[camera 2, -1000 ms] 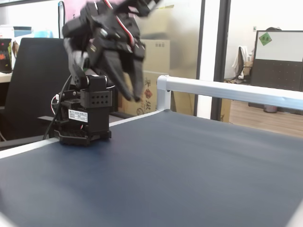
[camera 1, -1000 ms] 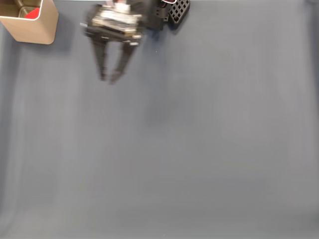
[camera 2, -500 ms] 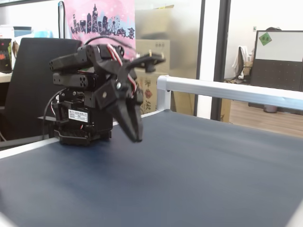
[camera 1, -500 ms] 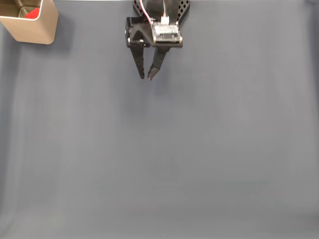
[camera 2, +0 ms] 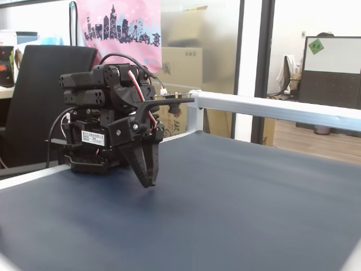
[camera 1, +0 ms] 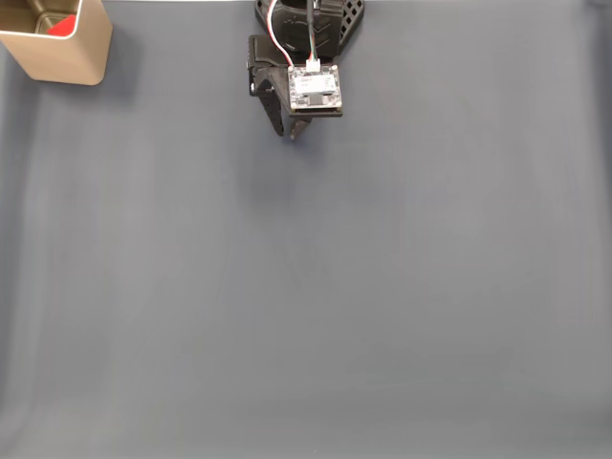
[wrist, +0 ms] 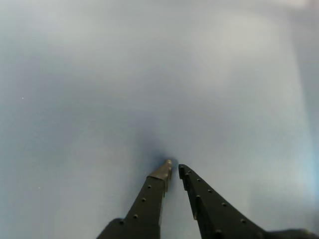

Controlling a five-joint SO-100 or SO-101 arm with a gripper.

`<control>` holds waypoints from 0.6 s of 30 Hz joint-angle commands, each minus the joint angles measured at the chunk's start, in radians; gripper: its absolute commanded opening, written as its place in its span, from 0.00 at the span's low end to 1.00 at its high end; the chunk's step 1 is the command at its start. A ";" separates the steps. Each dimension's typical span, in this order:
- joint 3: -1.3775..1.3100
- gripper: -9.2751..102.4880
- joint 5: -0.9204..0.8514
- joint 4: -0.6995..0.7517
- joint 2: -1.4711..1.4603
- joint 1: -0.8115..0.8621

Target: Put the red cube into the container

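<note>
Arm folded low; pincer (wrist: 173, 168) nearly closed, tips pointing down.

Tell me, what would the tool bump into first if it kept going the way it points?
Probably just the dark blue mat. The tool is nearly closed, empty and tilted downward, and in the wrist view only bare mat lies ahead of its tips.

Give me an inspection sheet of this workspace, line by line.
Surface: dark blue-grey mat, bare across the middle.
Job's things: red cube lies inside the tan container, at the mat's top-left corner in a fixed view.
Clutter: nothing seen on the mat.
End effector: empty, tips nearly together, pointing down close to the mat.
Cables: red and white wires run along the arm.
Surroundings: aluminium rail, black chair, cardboard boxes.
</note>
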 commanded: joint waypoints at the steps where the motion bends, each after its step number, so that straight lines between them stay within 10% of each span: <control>1: 0.014 0.09 0.075 0.021 0.084 -0.021; 18: 0.015 0.09 0.126 0.127 0.086 -0.021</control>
